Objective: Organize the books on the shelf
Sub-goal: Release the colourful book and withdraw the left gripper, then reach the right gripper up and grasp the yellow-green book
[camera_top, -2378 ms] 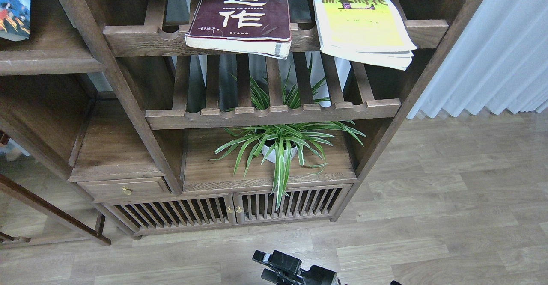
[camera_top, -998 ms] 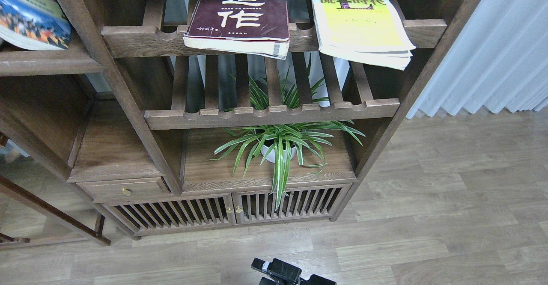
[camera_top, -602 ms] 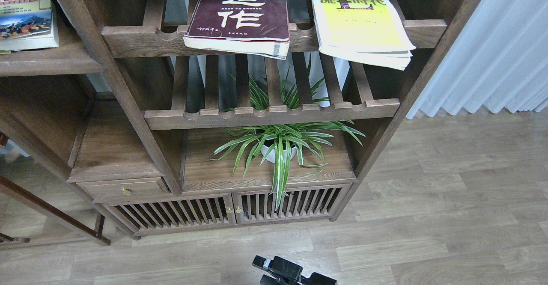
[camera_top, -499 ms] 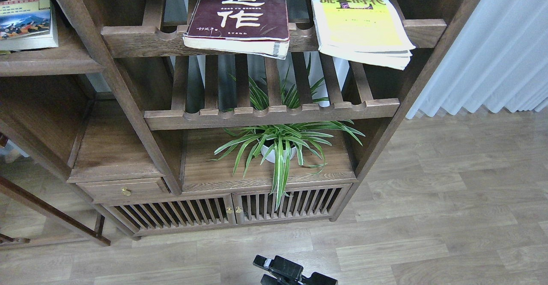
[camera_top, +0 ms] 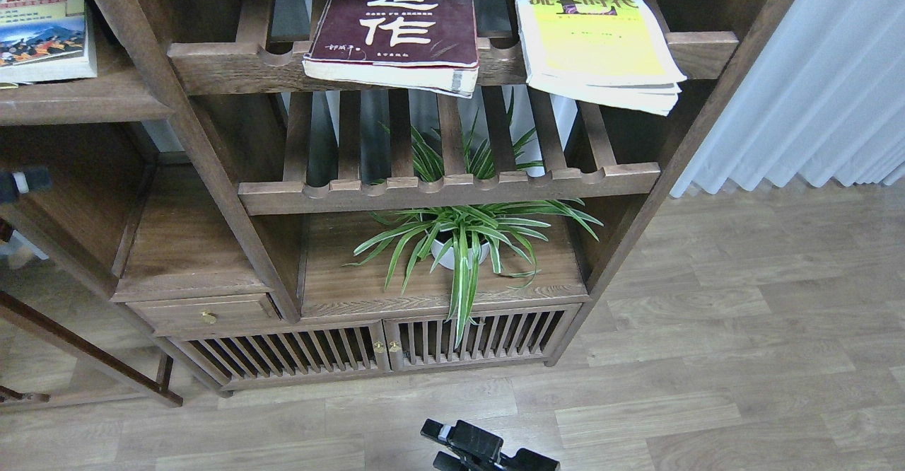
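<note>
A: Where do the three books lie?

B: The mountain-picture book [camera_top: 44,25] lies flat on the solid dark-brown shelf [camera_top: 81,103] at upper left, with no gripper touching it. The maroon book [camera_top: 397,25] and the yellow-and-white book [camera_top: 597,39] lie side by side, apart, on the upper slatted rack [camera_top: 240,66], both overhanging its notched front rail.

A: And the robot's grippers?

B: A small dark piece with a white patch at the left edge, below that shelf, is probably the left gripper [camera_top: 20,182]; its jaws cannot be told apart. The black gripper at the bottom edge, over the wooden floor [camera_top: 742,329], is probably the right gripper [camera_top: 470,446]; whether its jaws are spread is unclear.

A: Anything else?

B: A spider plant [camera_top: 459,241] in a white pot stands under the lower rack.
</note>
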{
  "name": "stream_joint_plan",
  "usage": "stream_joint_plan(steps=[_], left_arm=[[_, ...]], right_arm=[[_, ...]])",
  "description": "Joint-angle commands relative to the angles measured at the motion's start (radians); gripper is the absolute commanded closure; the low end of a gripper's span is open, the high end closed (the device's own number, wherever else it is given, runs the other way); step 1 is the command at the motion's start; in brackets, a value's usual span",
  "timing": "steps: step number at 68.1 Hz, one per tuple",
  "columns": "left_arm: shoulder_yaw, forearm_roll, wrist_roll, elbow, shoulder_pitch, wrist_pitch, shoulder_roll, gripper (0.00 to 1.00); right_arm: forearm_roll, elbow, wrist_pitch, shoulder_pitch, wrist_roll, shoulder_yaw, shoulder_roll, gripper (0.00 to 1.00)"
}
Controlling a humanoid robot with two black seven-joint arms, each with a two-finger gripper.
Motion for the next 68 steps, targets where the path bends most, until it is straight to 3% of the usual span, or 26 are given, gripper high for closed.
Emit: stream_joint_plan(steps=[1, 8, 19, 26, 49, 68], left_arm=[[0.002, -0.017, -0.088, 0.012, 0.091, 0.0, -0.117, 0.01], [-0.004, -0.041, -0.111, 0.042, 0.164, 0.0, -0.247, 0.01], [-0.009, -0.058, -0.106, 0.108, 0.241, 0.0, -0.406, 0.01], [-0.01, -0.055, -0.1, 0.151, 0.304, 0.0, -0.491, 0.01], [-0.009, -0.056, -0.108, 0.211, 0.375, 0.0, -0.519, 0.01], [-0.009, -0.056, -0.108, 0.216, 0.382, 0.0, -0.519, 0.01]], right_arm=[[0.002, 0.008, 0.0, 0.01, 0.0, 0.024, 0.0, 0.01], [0.002, 0.067, 0.0, 0.029, 0.0, 0.07, 0.0, 0.01], [0.003, 0.187, 0.0, 0.061, 0.0, 0.127, 0.0, 0.03], [0.009, 0.35, -0.03, 0.067, 0.0, 0.24, 0.0, 0.03], [0.012, 0.586, -0.188, 0.07, 0.0, 0.488, -0.015, 0.07], [0.015, 0.69, -0.288, 0.125, 0.0, 0.623, -0.038, 0.07]])
